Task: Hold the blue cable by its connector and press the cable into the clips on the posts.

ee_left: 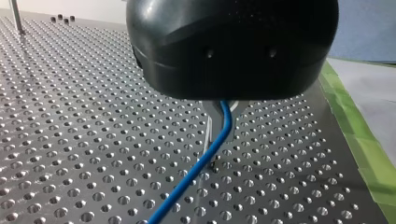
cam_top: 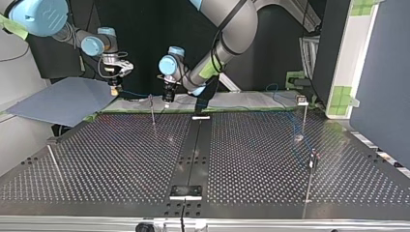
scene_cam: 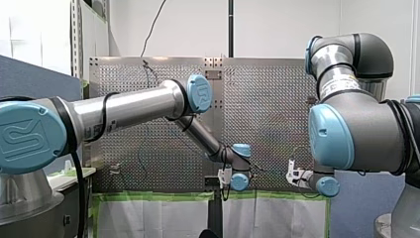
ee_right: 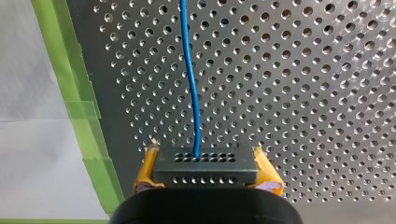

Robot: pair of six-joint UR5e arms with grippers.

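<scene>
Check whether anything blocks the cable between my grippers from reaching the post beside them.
Nothing visible does. The blue cable spans from the connector in my right gripper to my left gripper, and the post stands between them with only bare table around. Whether it is seated yet is too small to tell.

Perforated table (ee_right: 303, 93) shiny bare metal; blue cable (ee_right: 192, 84) smooth glossy plastic sheath; connector (ee_right: 205, 170) matt dark; green tape (ee_right: 72, 84) matt.

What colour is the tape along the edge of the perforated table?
Green. The tape shows best in the right wrist view, running beside the table.
</scene>
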